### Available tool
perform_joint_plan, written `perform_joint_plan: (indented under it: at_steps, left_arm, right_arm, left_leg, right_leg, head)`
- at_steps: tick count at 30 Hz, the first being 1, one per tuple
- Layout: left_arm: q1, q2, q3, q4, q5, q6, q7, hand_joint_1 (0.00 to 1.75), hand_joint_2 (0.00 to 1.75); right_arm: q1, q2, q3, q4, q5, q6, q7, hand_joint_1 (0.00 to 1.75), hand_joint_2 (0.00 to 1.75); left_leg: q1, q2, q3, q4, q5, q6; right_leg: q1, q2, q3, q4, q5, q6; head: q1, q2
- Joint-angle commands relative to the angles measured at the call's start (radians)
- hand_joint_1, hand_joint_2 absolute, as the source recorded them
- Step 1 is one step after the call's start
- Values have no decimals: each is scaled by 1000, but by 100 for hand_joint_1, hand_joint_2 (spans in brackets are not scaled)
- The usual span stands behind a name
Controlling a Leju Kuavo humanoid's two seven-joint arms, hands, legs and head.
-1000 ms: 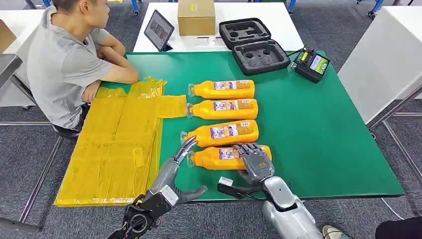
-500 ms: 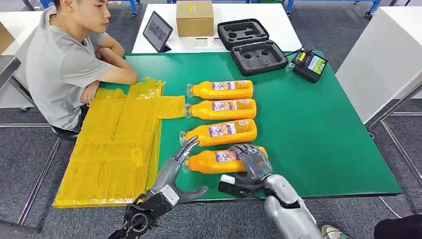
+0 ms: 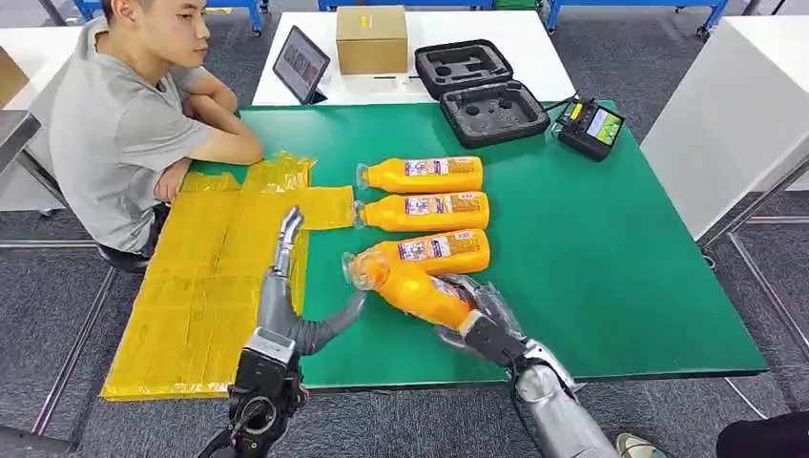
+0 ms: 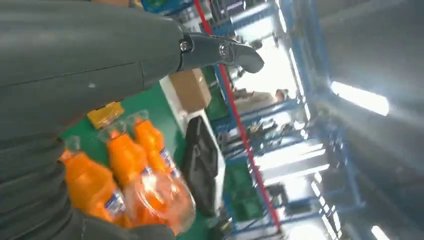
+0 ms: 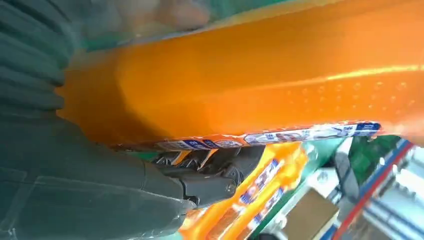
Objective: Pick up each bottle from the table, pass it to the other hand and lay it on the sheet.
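Right hand (image 3: 477,320) grips a smooth, glossy orange plastic bottle (image 3: 410,284), neck tilted toward ten o'clock. Left hand (image 3: 286,286), fingers straight and apart, holds nothing above the crinkled yellow sheet (image 3: 205,286).

Green table (image 3: 611,277), yellow sheet (image 3: 219,277), four orange bottles (image 3: 425,212), black foam case (image 3: 482,91), controller (image 3: 593,126)

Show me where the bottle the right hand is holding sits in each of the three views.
Head view: held bottle tilted above the green table, gripped by the right hand.
Left wrist view: blurred bottle nearest the camera, probably it.
Right wrist view: bottle close up against the palm.
Shared landmark: cardboard box.
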Motion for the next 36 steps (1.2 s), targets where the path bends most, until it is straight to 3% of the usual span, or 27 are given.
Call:
perform_joint_plan:
  at_steps: [1, 6, 9, 13, 17, 20, 27, 36]
  left_arm:
    - [19, 18, 20, -88, 30, 53, 3, 0, 175]
    - [29, 16, 25, -103, 45, 46, 3, 0, 175]
    - [41, -21, 69, 30, 156, -155, 3, 0, 175]
    - [39, -35, 69, 88, 172, -203, 3, 0, 175]
    - [-1, -33, -2, 299, 283, -383, 29, 0, 175]
    - [-5, -36, -39, 350, 325, -473, 54, 0, 175]
    - [-29, -52, -11, 308, 329, -462, 67, 0, 175]
    - [-77, -81, 23, 313, 347, -460, 71, 0, 175]
  right_arm:
    - [49, 13, -46, 71, -10, -35, 16, 175, 175]
    - [37, 19, -55, 93, -25, -55, 7, 175, 175]
    - [57, 28, -69, 38, -80, -95, -27, 175, 175]
    - [76, 28, -50, -18, -111, -117, -27, 175, 175]
    - [104, 22, 20, -131, -218, -172, -27, 175, 175]
    - [114, 33, 56, -174, -202, -203, -27, 175, 175]
    - [77, 32, 123, -169, -215, -220, -27, 175, 175]
    - [19, 61, 191, -117, -185, -226, -27, 175, 175]
  left_leg:
    - [1, -4, -1, -1, 0, -1]
    - [1, -6, -2, -1, 1, -2]
    - [1, -6, -1, -2, 1, -1]
    - [0, -8, -2, -2, 1, -1]
    - [-1, -9, -1, -2, 1, -1]
    - [0, -10, -4, -1, 0, -1]
    - [0, -7, -14, 1, 0, 0]
    - [0, -5, -17, 1, 0, 0]
  right_leg:
    - [1, -3, 0, -1, -1, -1]
    - [1, -4, 0, -2, 0, -1]
    - [0, -3, 2, -3, 0, -1]
    - [0, -5, 0, -2, -1, 0]
    - [-1, -5, 1, -2, -2, 2]
    - [-1, -7, 0, -1, -3, 3]
    - [0, -4, -11, 0, -2, 3]
    - [0, -3, -13, 1, -2, 3]
  head:
    - [0, 0]
    - [0, 0]
    - [0, 0]
    - [0, 0]
    - [0, 0]
    - [0, 0]
    - [0, 0]
    - [0, 0]
